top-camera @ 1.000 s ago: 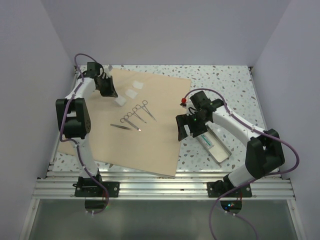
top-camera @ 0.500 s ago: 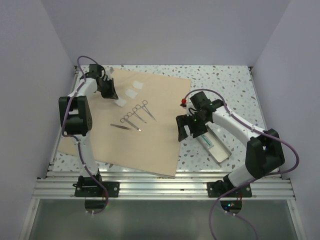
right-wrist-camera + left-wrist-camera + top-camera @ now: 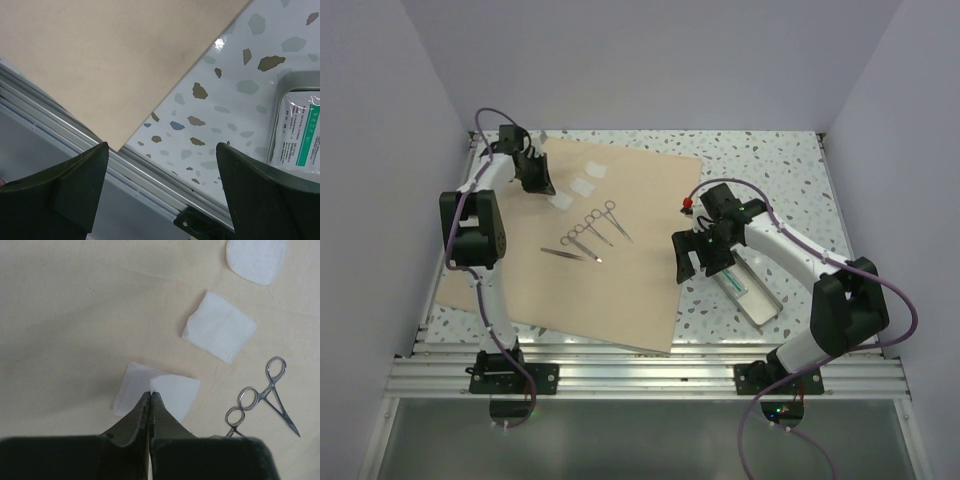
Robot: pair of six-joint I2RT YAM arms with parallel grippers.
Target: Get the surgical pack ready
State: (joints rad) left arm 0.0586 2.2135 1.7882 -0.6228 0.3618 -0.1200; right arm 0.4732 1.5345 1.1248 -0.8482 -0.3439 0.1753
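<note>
A: The wrap (image 3: 620, 260)?
B: Matt beige, smooth, paper-like.
A: The white squares (image 3: 220, 326)?
B: Soft woven cloth, no sheen. The scissors (image 3: 272, 390) are polished, gleaming metal.
A: And the bench (image 3: 235, 65)?
B: Glossy, speckled like stone. The packet (image 3: 300, 135) is shiny plastic film.

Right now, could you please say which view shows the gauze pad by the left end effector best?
The left wrist view: the gauze pad lies close, its edges sharp. The top view shows a small white patch; the right wrist view misses it.

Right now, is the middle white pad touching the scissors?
Apart. The left wrist view shows bare tan wrap between the middle white pad and the scissors.
</note>
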